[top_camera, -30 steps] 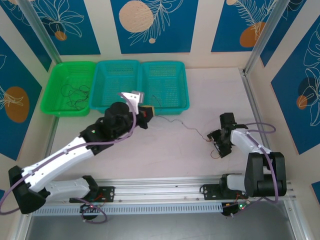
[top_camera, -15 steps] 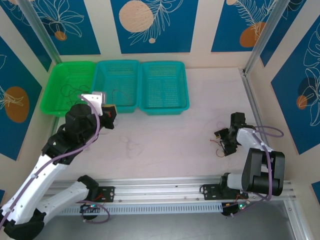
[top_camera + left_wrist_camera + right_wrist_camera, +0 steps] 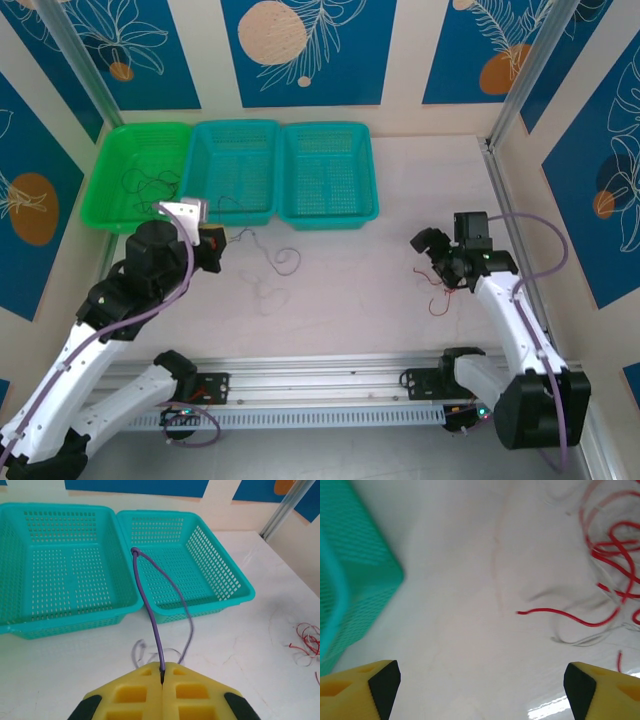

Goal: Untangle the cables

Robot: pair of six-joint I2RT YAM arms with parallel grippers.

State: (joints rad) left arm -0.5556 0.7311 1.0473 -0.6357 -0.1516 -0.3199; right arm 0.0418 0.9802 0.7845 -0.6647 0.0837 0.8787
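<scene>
Sitting at far left, inside the green basket (image 3: pixel 130 228): a few dark cables (image 3: pixel 150 185). Next along, pinching a thin purple cable (image 3: pixel 143 591) tight between the yellow fingers of the left gripper (image 3: pixel 161 672), in front of the teal baskets (image 3: pixel 210 605), and trailing its loose loops over the table (image 3: pixel 350 290). Farther right, spreading the right gripper (image 3: pixel 482 680) wide, gripping nothing, just beside a curl of red cables (image 3: pixel 612 545) lying on the tabletop.
</scene>
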